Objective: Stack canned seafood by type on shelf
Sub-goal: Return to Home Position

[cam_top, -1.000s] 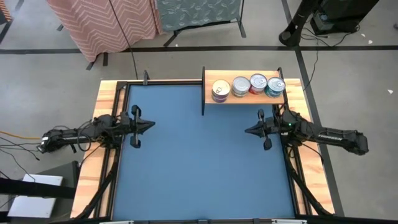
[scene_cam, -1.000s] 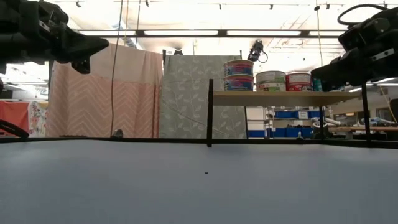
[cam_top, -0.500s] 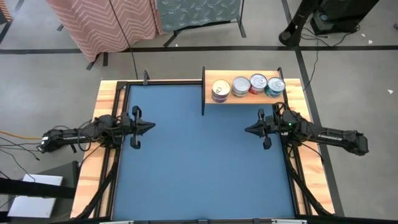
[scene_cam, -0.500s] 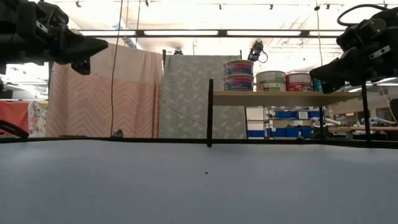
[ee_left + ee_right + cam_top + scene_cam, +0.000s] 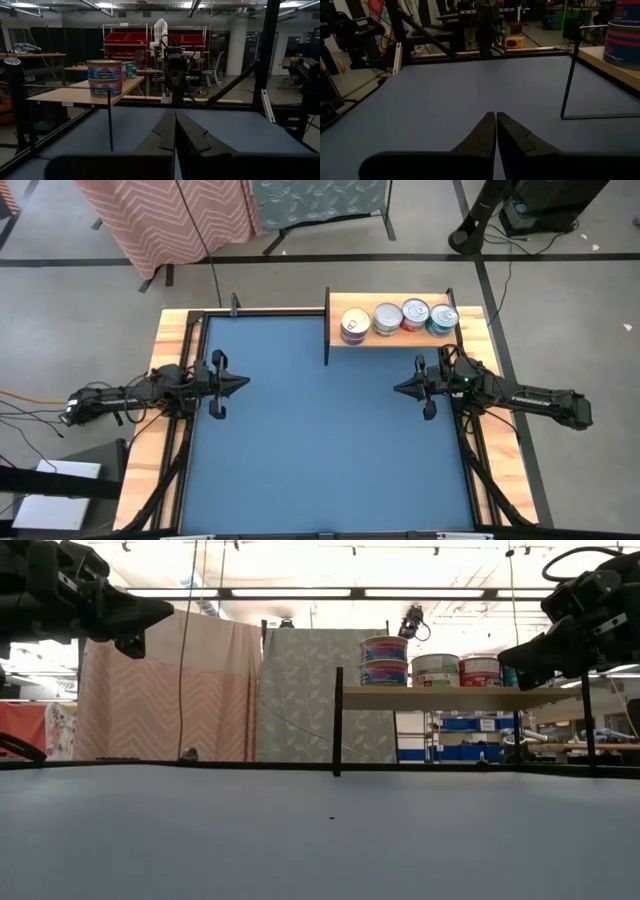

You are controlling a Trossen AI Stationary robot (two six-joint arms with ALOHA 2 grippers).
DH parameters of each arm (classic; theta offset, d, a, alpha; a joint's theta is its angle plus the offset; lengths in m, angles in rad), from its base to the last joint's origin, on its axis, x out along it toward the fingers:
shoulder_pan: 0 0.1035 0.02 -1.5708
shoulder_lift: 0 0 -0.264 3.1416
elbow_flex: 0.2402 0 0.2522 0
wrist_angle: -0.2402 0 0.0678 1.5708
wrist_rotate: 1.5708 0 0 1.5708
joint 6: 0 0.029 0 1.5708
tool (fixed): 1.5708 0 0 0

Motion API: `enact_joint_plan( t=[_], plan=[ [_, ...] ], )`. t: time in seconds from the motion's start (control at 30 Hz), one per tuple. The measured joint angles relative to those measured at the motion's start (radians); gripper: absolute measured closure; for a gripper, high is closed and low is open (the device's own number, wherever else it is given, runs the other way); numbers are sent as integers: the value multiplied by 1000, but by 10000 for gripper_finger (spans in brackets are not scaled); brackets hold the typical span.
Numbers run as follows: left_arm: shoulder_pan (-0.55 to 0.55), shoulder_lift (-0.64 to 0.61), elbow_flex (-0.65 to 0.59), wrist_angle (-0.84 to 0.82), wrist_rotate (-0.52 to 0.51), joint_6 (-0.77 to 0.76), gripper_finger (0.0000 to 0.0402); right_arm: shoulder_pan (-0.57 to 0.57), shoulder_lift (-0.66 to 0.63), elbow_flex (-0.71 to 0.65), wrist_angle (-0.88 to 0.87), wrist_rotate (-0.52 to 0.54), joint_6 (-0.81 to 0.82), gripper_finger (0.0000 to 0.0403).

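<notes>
The shelf (image 5: 392, 330), a light-wood plank on dark uprights, stands at the table's far right. Canned seafood stands on it in a row: a purple-sided stack (image 5: 354, 326), a silver-lidded one (image 5: 387, 319), a red-sided one (image 5: 415, 314) and a teal-sided one (image 5: 442, 320). The low view shows the leftmost as two tins, one on the other (image 5: 384, 660). My left gripper (image 5: 245, 383) hangs shut above the table's left side, pointing level toward the right. My right gripper (image 5: 397, 389) hangs shut at the right side, just in front of the shelf, pointing left. Both hold nothing.
The blue table top (image 5: 320, 440) lies bare between the two grippers. A thin dark upright (image 5: 327, 328) marks the shelf's left end. Wooden side rails (image 5: 170, 350) run along the table's edges. Patterned cloth screens (image 5: 200, 690) stand beyond the far edge.
</notes>
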Motion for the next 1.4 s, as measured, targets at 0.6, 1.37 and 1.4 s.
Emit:
enact_joint_plan(
  t=[0.6, 1.37, 1.4],
  plan=[
    [0, 0, 0, 0, 0, 0, 394, 0, 0, 0, 0, 0, 0, 375],
    [0, 0, 0, 0, 0, 0, 393, 0, 0, 0, 1, 0, 0, 376],
    [0, 0, 0, 0, 0, 0, 393, 0, 0, 0, 1, 0, 0, 375]
  ],
)
